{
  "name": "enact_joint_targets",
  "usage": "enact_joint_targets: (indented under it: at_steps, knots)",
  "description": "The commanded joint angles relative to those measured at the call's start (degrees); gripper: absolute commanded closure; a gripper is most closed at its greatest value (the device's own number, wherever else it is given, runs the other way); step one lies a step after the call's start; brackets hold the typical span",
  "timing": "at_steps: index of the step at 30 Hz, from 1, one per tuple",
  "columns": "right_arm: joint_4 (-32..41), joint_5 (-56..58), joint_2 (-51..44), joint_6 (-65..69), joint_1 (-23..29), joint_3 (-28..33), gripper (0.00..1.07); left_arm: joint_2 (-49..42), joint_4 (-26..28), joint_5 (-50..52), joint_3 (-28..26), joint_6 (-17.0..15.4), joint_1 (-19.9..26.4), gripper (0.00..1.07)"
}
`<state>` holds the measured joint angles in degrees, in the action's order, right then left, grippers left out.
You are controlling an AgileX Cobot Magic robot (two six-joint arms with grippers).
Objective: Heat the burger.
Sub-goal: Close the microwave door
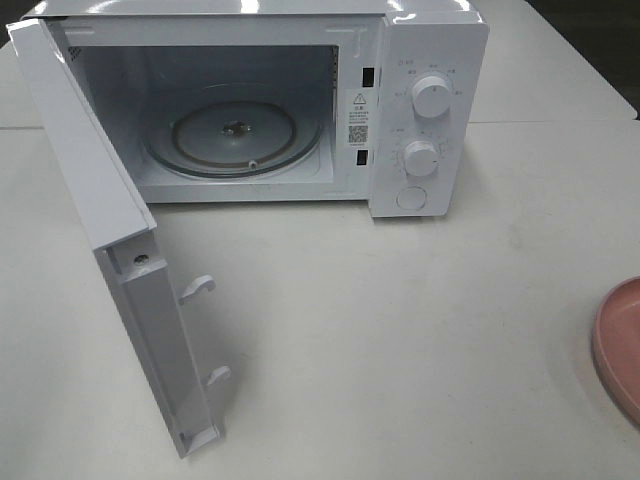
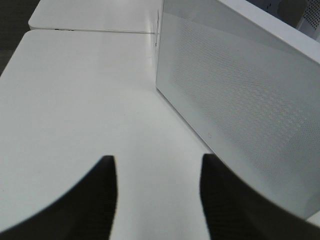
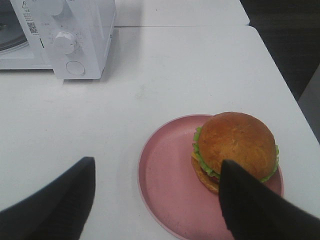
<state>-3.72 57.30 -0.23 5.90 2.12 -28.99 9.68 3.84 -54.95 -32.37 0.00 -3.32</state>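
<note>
The burger [image 3: 235, 142], with a golden-brown bun, green lettuce and yellow cheese, sits on a pink plate [image 3: 165, 175] in the right wrist view. My right gripper [image 3: 157, 161] hovers open above the plate, and one finger covers the burger's near side. In the high view only the plate's edge [image 1: 622, 340] shows at the far right, and the burger is out of frame. My left gripper [image 2: 157, 157] stands open over bare table with nothing between its fingers, just beside the microwave door's outer face [image 2: 240, 100]. Neither gripper appears in the high view.
The white microwave [image 1: 420, 40] stands at the back with its door [image 1: 90, 170] swung wide toward the front left. Its glass turntable [image 1: 235, 130] lies bare inside. Two knobs and a button are on its right panel [image 1: 422, 158]. A table seam runs behind the microwave.
</note>
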Motion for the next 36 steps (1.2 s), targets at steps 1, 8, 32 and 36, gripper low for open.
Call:
enact_joint_targets:
  at_steps: [1,8,32,36]
  knots:
    - [0.23,-0.11,-1.55,-0.69,-0.23,0.17,0.39,2.01,0.86,2.98,-0.4,-0.34,0.17,0.84]
    - [0.23,-0.11,-1.55,-0.69,-0.23,0.17,0.39,11.63,-0.17,12.61,-0.4,0.0,0.17,1.07]
    - [0.23,-0.11,-1.55,-0.69,-0.23,0.17,0.39,43.49,-0.8,50.13,3.27,0.0,0.17,1.07]
    - [0.23,-0.11,-1.55,-0.69,-0.23,0.17,0.39,46.41,-0.8,60.1,7.79,0.0,0.17,1.07]
